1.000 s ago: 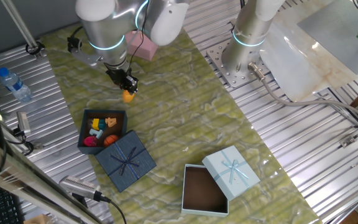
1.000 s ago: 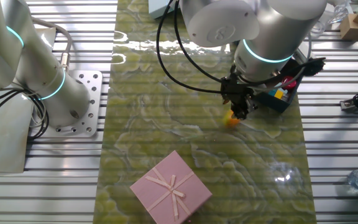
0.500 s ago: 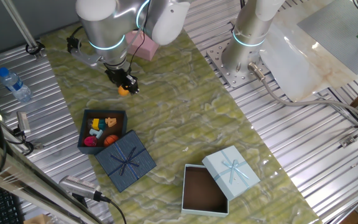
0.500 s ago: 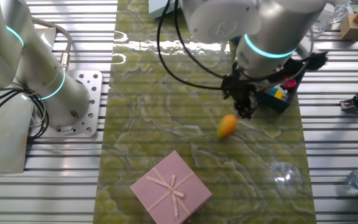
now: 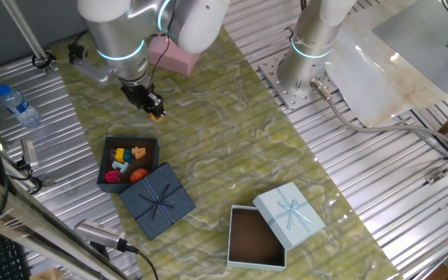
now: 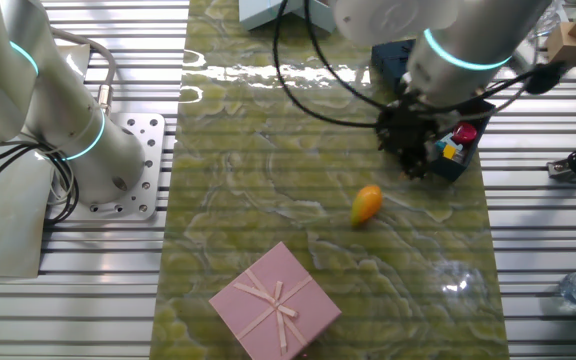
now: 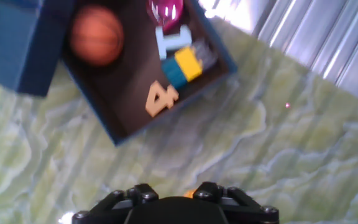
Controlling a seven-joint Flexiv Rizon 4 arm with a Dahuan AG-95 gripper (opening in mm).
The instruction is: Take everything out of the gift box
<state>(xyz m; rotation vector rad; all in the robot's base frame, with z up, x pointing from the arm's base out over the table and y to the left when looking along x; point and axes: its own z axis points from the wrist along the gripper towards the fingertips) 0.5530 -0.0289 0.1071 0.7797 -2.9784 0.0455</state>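
The navy gift box [image 5: 109, 152] stands open on the green mat, its ribboned lid [image 5: 158, 201] leaning at its corner. Inside, the hand view shows an orange ball [image 7: 97, 36], a pink piece [image 7: 165, 7], a white piece [image 7: 169, 40], a yellow-teal block [image 7: 182, 67] and an orange "4" [image 7: 161, 98]. An orange-yellow toy [image 6: 365, 203] lies loose on the mat. My gripper [image 6: 413, 162] hangs beside the box and apart from that toy, open and holding nothing. From the one fixed view the gripper [image 5: 152, 105] half hides the toy [image 5: 159, 117].
A pink box [image 6: 276, 302] sits on the mat beyond the loose toy. A light blue box [image 5: 255, 237] with a brown inside and its lid [image 5: 288, 210] lie at the other end. A water bottle [image 5: 18, 105] and tools rest on the metal slats. A second arm's base [image 5: 298, 74] is bolted nearby.
The orange-yellow toy left my gripper and came to rest on the mat. My gripper then rose and shifted sideways toward the gift box.
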